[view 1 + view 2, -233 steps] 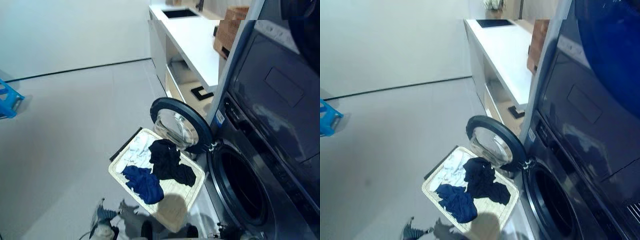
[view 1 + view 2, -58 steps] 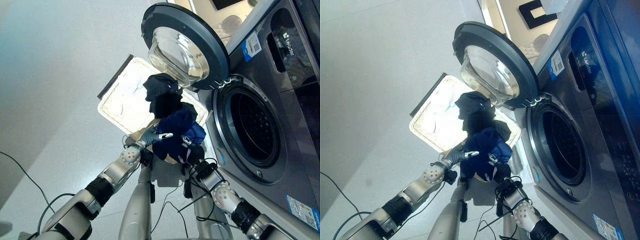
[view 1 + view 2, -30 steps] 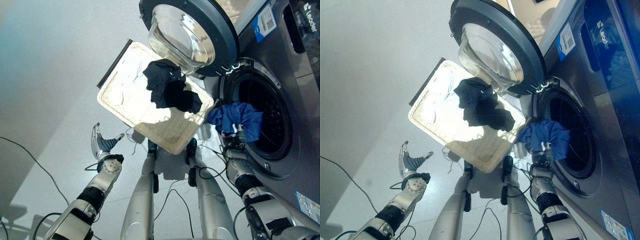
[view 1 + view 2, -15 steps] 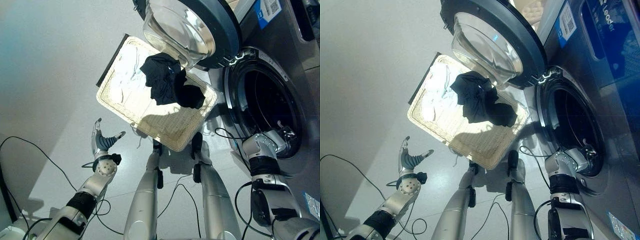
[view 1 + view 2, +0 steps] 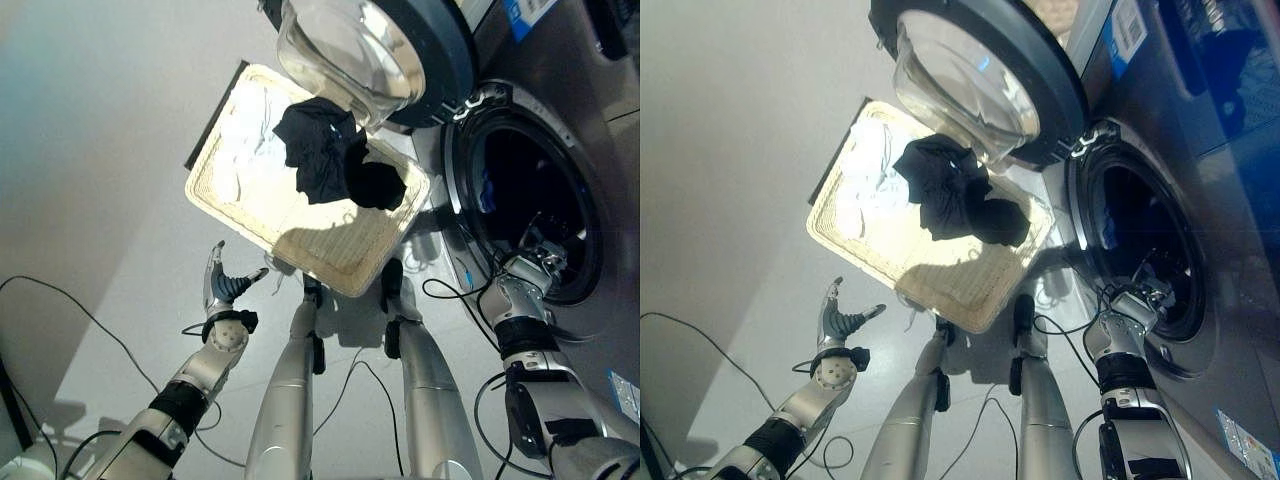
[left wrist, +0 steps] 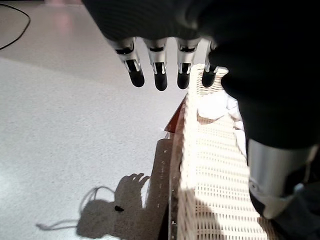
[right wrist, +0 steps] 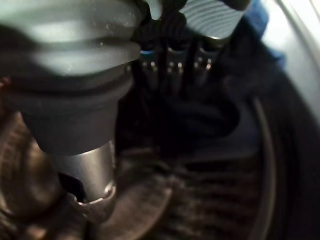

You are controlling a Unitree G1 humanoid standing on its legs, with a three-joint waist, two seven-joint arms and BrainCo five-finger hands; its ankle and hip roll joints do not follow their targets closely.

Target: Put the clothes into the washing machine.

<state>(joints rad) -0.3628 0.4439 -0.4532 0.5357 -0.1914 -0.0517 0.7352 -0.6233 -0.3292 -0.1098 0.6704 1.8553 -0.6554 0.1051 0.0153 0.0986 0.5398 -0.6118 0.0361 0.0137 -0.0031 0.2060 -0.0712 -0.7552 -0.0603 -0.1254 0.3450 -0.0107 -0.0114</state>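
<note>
Hovering open over the floor, left hand (image 5: 228, 287) just beside basket (image 5: 262, 225). Lies nearer the black garment (image 5: 335, 165) than right hand (image 5: 541, 254), relaxed and empty at the washer drum (image 5: 530, 200).

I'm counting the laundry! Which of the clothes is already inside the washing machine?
The blue garment: it lies inside the washing machine's drum, just past the right hand. The black garment and the white garment are both in the basket.

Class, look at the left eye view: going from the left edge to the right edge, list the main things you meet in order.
Left hand → white garment in the wicker basket → black garment → washing machine drum opening, with the right hand at its lower rim.
</note>
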